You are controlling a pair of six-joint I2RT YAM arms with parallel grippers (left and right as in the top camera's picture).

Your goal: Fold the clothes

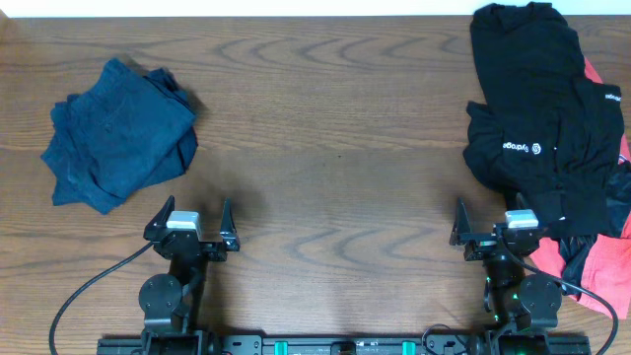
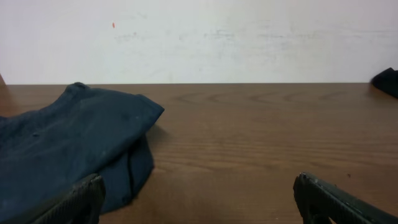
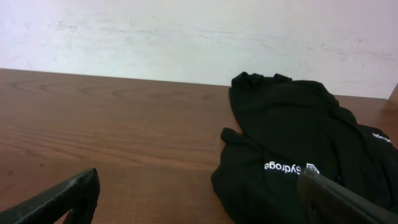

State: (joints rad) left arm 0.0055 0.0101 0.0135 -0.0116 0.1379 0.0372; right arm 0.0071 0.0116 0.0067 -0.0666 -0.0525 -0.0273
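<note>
Two heaps, basically. The soft dark blue garments [image 1: 118, 133] sit roughly folded ahead and left of the left gripper [image 1: 193, 219], whose fingers are spread wide and empty. The crumpled black logo T-shirt [image 1: 537, 128] and red cloth [image 1: 596, 271] lie ahead and right of the right gripper [image 1: 493, 229], equally splayed, holding nothing. That heap looks unfolded, so I'd say most work's left.

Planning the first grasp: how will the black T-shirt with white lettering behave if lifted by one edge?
Probably floppy: the black T-shirt lies crumpled in soft folds, so it should sag and drape. It overlaps the red garment, so lifting may drag that along.
</note>
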